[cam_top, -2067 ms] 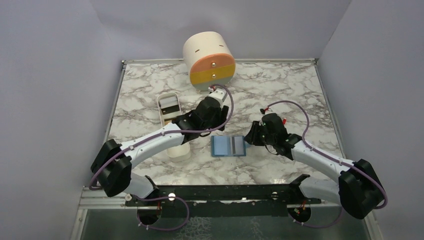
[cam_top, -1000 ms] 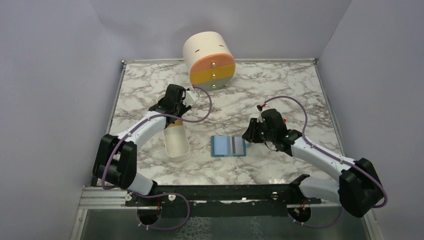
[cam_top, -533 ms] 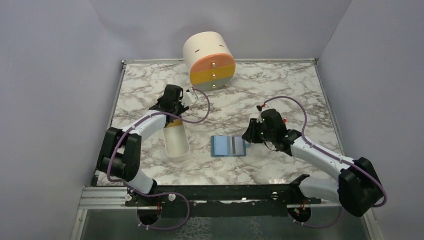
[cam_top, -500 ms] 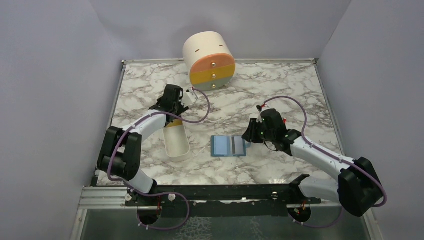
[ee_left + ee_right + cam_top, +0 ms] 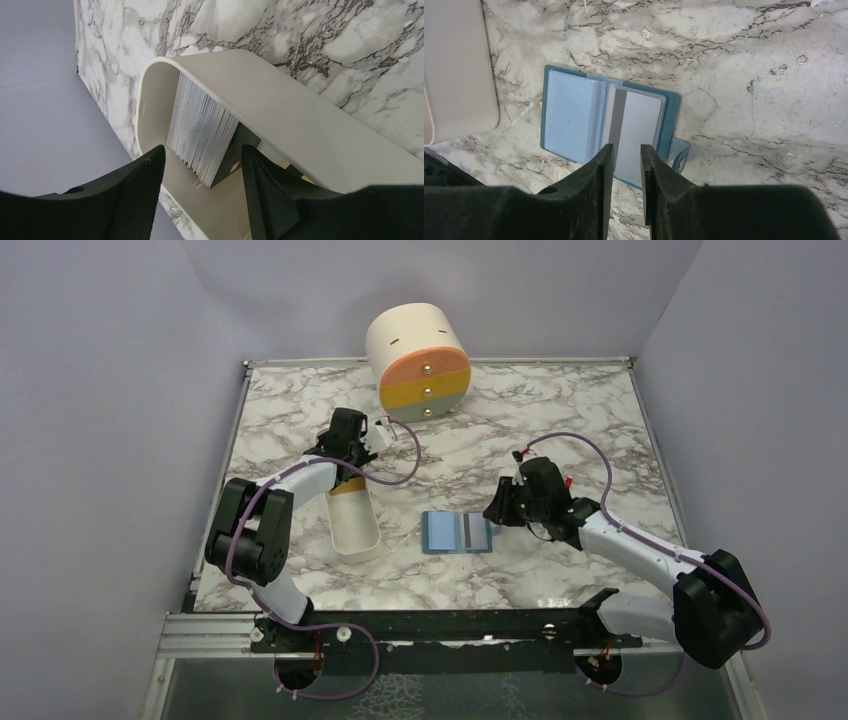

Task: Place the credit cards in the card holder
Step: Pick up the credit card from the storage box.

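Note:
The blue card holder (image 5: 458, 533) lies open on the marble table. In the right wrist view, the card holder (image 5: 571, 115) has a pale card with a grey stripe (image 5: 639, 125) in its right pocket. My right gripper (image 5: 622, 162) hovers by its right edge with the jaws a narrow gap apart and empty; it also shows in the top view (image 5: 496, 512). My left gripper (image 5: 202, 150) is open above a stack of credit cards (image 5: 200, 125) standing on edge in the white tray (image 5: 280, 100). In the top view it (image 5: 340, 452) is over the tray's far end.
The long white tray (image 5: 355, 532) lies left of the card holder, with a yellow card (image 5: 349, 488) showing inside. A cream cylinder with orange, yellow and grey drawers (image 5: 420, 360) stands at the back. The card holder's snap tab (image 5: 680, 152) sticks out to the right.
My left gripper has swung from beside the card holder back to the far end of the tray, then held there while its elbow shifted. The right gripper has barely moved.

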Controlling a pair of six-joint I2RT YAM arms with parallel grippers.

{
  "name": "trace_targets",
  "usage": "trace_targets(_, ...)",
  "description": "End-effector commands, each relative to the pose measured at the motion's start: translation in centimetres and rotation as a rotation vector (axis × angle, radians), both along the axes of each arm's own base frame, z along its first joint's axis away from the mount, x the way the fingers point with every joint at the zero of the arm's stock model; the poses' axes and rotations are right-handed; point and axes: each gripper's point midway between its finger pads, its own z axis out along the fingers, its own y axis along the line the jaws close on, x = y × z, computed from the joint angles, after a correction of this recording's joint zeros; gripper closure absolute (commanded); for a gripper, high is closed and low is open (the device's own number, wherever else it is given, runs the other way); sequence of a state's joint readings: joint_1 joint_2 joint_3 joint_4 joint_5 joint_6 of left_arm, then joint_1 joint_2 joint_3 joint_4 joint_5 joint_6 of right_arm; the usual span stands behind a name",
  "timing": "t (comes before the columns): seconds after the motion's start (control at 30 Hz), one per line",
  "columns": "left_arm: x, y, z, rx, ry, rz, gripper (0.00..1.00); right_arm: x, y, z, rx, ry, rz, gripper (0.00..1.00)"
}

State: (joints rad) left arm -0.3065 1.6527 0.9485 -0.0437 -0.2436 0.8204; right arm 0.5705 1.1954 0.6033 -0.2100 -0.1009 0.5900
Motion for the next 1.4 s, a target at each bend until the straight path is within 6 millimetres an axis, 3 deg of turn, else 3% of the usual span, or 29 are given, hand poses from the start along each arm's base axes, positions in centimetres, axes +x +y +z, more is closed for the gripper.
trace_targets(0.0,1.0,-0.4,-0.3,0.027,-0.016,-0.034,0.41,0.8,1.0,1.2,0.036,-0.017,-0.002,0.74)
trace_targets(0.23,1.3,0.4,0.3,0.063,-0.027,-0.003,0.47,0.8,0.9,1.5,0.036,-0.028,-0.007,0.74)
trace_targets(0.63,1.3,-0.1,0.6,0.046,0.0,-0.01,0.68,1.1,1.3,1.3,0.037,-0.02,0.007,0.74)
trace_targets(0.83,1.3,0.1,0.8,0.059,0.003,-0.006,0.71,1.2,1.2,1.6,0.031,-0.025,0.008,0.74)
trace_targets(0.9,1.3,0.0,0.8,0.052,0.007,-0.008,0.78,1.2,1.3,1.9,0.035,-0.031,0.009,0.74)
trace_targets(1.0,0.9,-0.4,0.5,0.028,0.025,-0.015,1.0,1.2,1.3,2.0,0.04,-0.031,0.007,0.74)
trace_targets(1.1,0.3,-0.3,0.6,0.022,0.044,-0.003,1.0,1.0,1.4,2.0,0.047,-0.027,0.015,0.74)
trace_targets(1.37,-1.6,-1.7,3.3,-0.141,0.02,0.019,1.0,0.7,1.1,2.3,0.044,-0.041,0.019,0.74)
